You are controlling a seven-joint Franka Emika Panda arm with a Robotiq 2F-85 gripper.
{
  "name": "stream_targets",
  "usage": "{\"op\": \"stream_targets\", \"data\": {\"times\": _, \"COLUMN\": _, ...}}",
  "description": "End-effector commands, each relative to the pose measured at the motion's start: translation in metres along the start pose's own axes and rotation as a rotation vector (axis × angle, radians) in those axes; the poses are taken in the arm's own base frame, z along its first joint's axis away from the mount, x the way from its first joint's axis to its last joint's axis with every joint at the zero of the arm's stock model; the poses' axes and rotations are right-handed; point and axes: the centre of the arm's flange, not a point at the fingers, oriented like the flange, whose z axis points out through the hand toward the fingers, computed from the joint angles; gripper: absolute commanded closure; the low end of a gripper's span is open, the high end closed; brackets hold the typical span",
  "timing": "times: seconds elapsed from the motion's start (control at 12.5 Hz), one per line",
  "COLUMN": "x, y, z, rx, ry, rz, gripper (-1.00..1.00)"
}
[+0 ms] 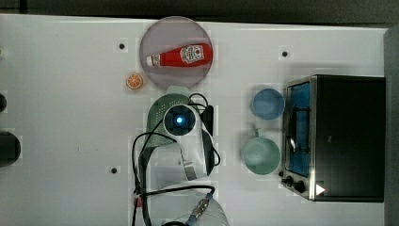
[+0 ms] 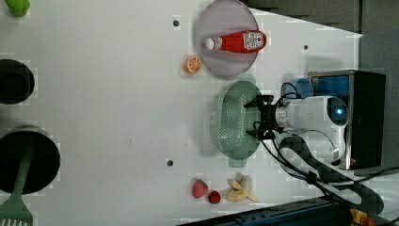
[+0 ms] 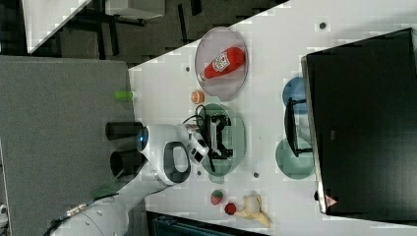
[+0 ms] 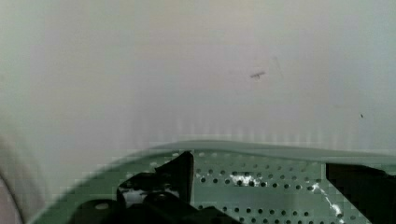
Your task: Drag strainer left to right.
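The strainer (image 1: 159, 117), a pale mint-green oval colander dotted with small holes, lies on the white table near the middle of the top view, partly under the arm's wrist. In the left view the strainer (image 2: 229, 120) has my gripper (image 2: 252, 117) over its bowl, open wide, one black finger toward each long end. The right view shows the gripper (image 3: 225, 136) spread across the strainer (image 3: 238, 129). In the wrist view both fingers stand inside the strainer (image 4: 261, 184), just behind its rim, with nothing between them.
A grey plate (image 1: 157, 40) with a ketchup bottle (image 1: 181, 55) sits just beyond the strainer, an orange slice (image 1: 134, 81) beside it. To the top view's right stand a blue bowl (image 1: 267, 103), a mint mug (image 1: 260, 155) and a toaster oven (image 1: 346, 136). A strawberry (image 2: 199, 188) and banana (image 2: 241, 190) lie nearer the arm's base.
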Motion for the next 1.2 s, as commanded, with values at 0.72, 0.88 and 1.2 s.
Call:
{"op": "stream_targets", "data": {"times": 0.72, "x": 0.114, "y": 0.005, "z": 0.010, "rx": -0.019, "ry": 0.044, "rz": 0.015, "gripper": -1.00}}
{"op": "stream_targets", "data": {"times": 0.88, "x": 0.125, "y": 0.006, "z": 0.011, "rx": -0.020, "ry": 0.050, "rz": 0.016, "gripper": -1.00}}
{"op": "stream_targets", "data": {"times": 1.2, "x": 0.118, "y": -0.003, "z": -0.020, "rx": 0.034, "ry": 0.046, "rz": -0.163, "gripper": -1.00}}
